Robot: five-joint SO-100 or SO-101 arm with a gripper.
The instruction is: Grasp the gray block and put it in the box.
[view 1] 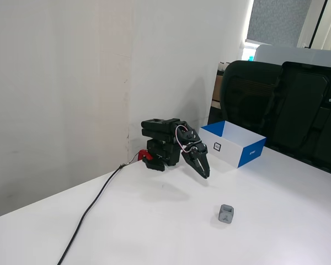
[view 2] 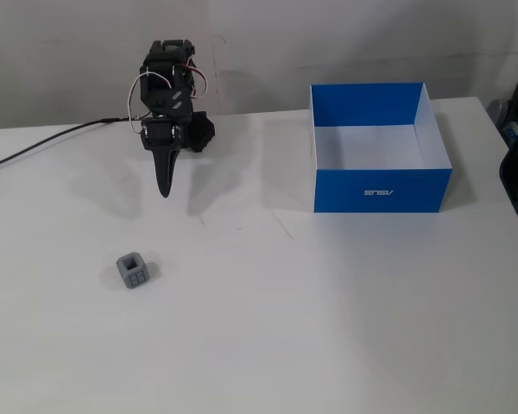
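Nothing is done: the gray block [view 2: 134, 270] is left untouched, the box [view 2: 381, 190] empty, the gripper [view 2: 164, 191] closed on nothing

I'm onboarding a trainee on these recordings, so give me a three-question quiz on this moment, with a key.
1. True or false: the gray block already lies inside the box.
2. Multiple choice: the gripper is A) clamped on the block, B) hanging above the table with its fingers together and nothing held, C) inside the box.
3. Fill in: in a fixed view, the block sits on the bare ____, apart from the arm.

Key
1. False; it lies on the table, well away from the box.
2. B.
3. Table.
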